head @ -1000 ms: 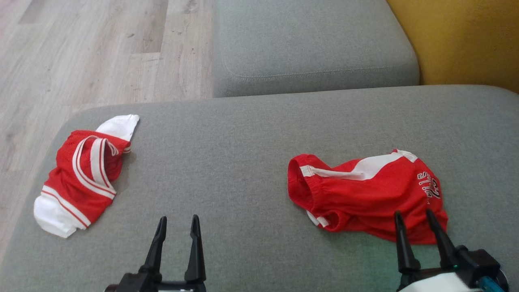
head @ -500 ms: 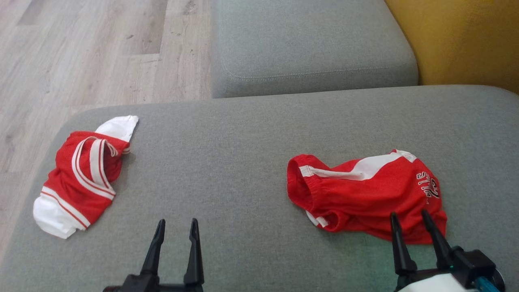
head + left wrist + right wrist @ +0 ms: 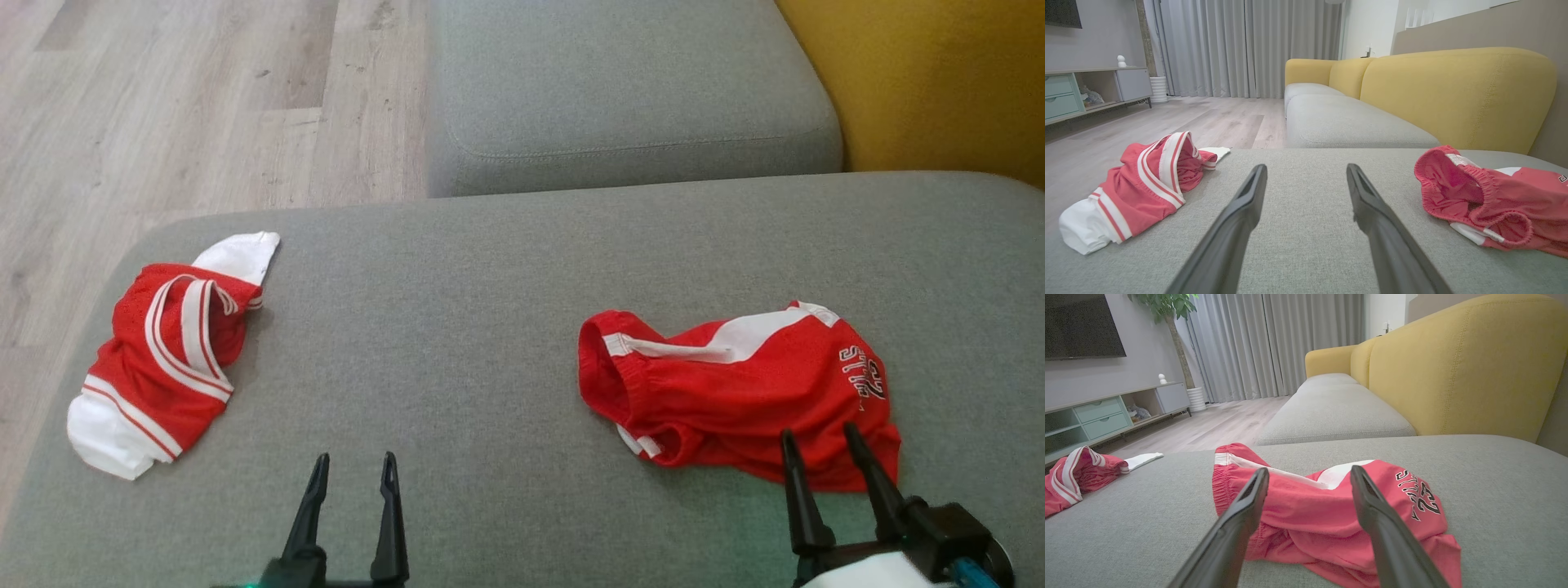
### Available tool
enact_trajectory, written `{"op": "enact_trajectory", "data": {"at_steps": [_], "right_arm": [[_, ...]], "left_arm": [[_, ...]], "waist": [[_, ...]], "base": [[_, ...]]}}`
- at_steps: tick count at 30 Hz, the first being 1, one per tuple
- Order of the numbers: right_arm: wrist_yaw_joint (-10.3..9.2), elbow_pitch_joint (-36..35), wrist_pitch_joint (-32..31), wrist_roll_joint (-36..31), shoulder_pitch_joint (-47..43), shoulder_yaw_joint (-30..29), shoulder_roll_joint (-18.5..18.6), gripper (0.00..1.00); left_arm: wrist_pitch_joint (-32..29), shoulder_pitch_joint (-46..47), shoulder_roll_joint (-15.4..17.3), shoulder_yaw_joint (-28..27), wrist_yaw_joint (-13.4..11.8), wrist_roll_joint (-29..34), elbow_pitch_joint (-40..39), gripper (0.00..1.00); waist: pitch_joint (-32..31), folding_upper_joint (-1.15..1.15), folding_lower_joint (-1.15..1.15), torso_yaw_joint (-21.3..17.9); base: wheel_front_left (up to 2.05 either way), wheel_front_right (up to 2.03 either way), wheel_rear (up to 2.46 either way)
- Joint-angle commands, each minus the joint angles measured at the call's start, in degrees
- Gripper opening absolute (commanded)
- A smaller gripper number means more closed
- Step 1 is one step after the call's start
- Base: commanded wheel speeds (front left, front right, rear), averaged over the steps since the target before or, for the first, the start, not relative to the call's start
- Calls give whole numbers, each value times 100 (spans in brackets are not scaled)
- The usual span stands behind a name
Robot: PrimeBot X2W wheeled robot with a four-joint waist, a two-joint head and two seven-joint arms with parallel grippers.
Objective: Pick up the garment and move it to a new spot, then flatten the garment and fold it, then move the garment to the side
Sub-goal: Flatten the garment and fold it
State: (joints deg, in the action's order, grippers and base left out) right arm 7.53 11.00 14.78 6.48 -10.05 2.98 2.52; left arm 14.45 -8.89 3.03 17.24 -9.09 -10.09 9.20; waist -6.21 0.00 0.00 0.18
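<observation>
Two red garments lie on the grey sofa seat [image 3: 490, 278]. Crumpled red shorts [image 3: 735, 392] with a white stripe and lettering lie on the right. A bunched red and white jersey [image 3: 163, 359] sits near the seat's left edge. My right gripper [image 3: 819, 431] is open, its tips just over the near edge of the shorts [image 3: 1310, 506], holding nothing. My left gripper [image 3: 355, 457] is open above bare cushion, between the two garments. In the left wrist view the left gripper [image 3: 1306, 167] has the jersey [image 3: 1147, 183] to its left and the shorts [image 3: 1486, 196] to its right.
A second grey seat cushion [image 3: 629, 90] lies beyond the one in front. The yellow backrest [image 3: 939, 82] rises at the right. Wood floor [image 3: 163, 106] drops off past the seat's left edge, close to the jersey. A TV cabinet [image 3: 1106, 416] stands across the room.
Both grippers have drawn back a little toward the near edge of the seat, still open. The garments have not moved.
</observation>
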Motion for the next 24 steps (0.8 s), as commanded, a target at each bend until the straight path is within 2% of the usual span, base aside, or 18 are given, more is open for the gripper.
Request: {"op": "enact_trajectory", "data": {"at_steps": [1,17,21,24], "right_arm": [[-4,-201,22,-38,165,142,36,100],[-4,-179,22,-37,227,203,36,100],[-4,-198,22,-47,279,238,36,100],[-4,-211,22,-68,340,255,36,100]], "left_arm": [[54,214,-15,-164,-32,-34,-141,100],[54,226,-15,-151,-77,-144,-89,100],[55,354,-15,23,72,-396,-24,100],[55,637,-15,353,289,-884,123,100]], "waist": [[4,0,0,1],[105,0,0,-85],[209,0,0,-220],[344,0,0,-358]], "base": [[0,0,0],[0,0,0],[0,0,0],[0,0,0]]}}
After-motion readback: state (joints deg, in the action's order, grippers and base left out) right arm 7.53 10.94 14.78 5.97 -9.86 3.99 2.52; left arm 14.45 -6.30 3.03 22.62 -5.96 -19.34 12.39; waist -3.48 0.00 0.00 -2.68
